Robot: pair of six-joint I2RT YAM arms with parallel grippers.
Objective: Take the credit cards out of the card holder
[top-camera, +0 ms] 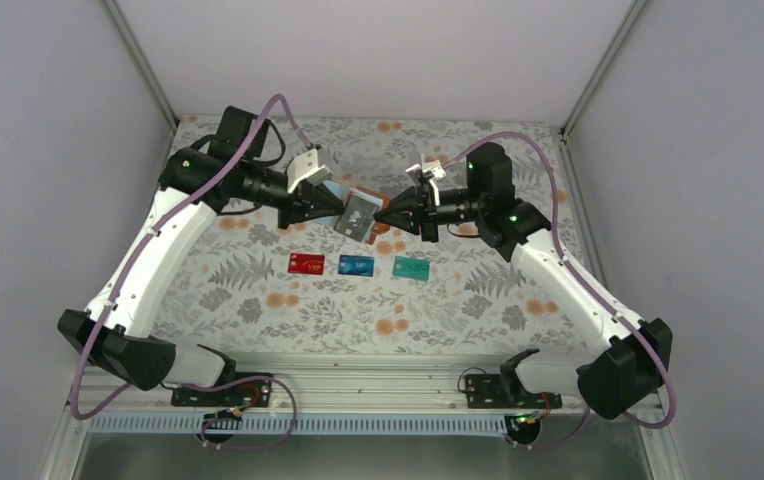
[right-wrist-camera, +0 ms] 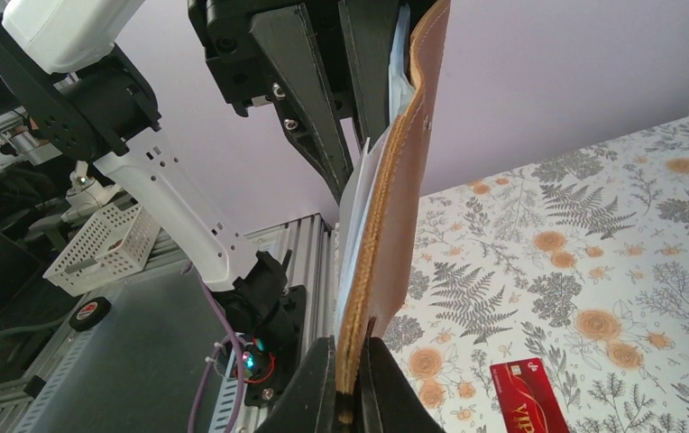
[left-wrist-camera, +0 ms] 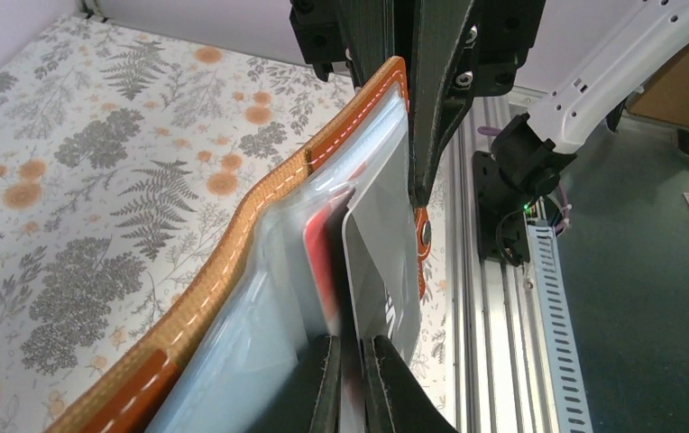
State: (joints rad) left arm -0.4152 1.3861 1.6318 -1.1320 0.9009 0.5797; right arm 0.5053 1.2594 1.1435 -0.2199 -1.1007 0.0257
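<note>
**Both hands pinch, a card half out of its pocket**

The left hand point(left-wrist-camera: 354, 383) has its fingers pressed together on the near edge of a grey card point(left-wrist-camera: 372, 262). The card juts from a clear pocket of the card holder point(right-wrist-camera: 404, 225). The right hand point(right-wrist-camera: 350, 388) faces it and pinches the stitched brown leather edge of the holder. The holder hangs open in the air between the two hands, above the middle of the counter point(top-camera: 258, 300).

The grey card's long axis appears to run across the left fingers. Sliding it free should mean a straight pull back toward the left arm, away from the right hand, which serves as the anchor. A second card point(left-wrist-camera: 318, 262), red, sits in the pocket just beside it.

On the counter, nearer the arm bases, three cards lie flat in a row:
- a red card point(top-camera: 306, 264), its gold lettering reading "VIP"
- a blue card point(top-camera: 357, 265)
- a teal card point(top-camera: 411, 268)

I cannot read the print on the others.
</note>
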